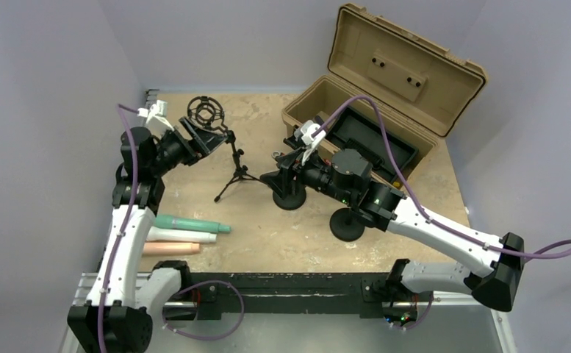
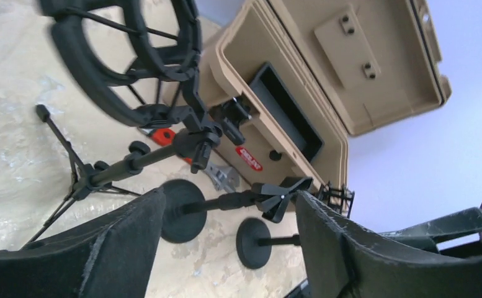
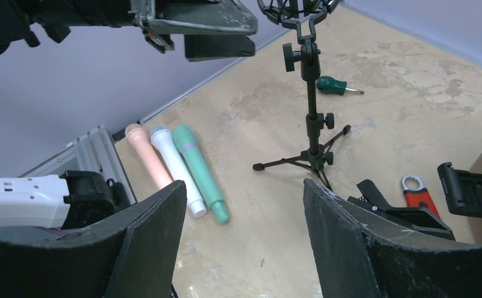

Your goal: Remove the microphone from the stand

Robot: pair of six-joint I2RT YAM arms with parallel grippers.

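Beside the tripod stand [image 1: 235,163] and its shock mount [image 1: 206,112], the left hand [image 2: 226,205] hangs open; the right hand [image 3: 243,186], near the toolbox [image 1: 407,66], is open too.

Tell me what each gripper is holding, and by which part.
Nothing is held. The left gripper is open, with the shock mount ahead of its fingers, not between them. The right gripper is open and empty too.

Both arms reach forward, elbows bent. Left gripper [image 2: 229,195] and right gripper [image 3: 244,183] each hold 2 fingers spread wide.
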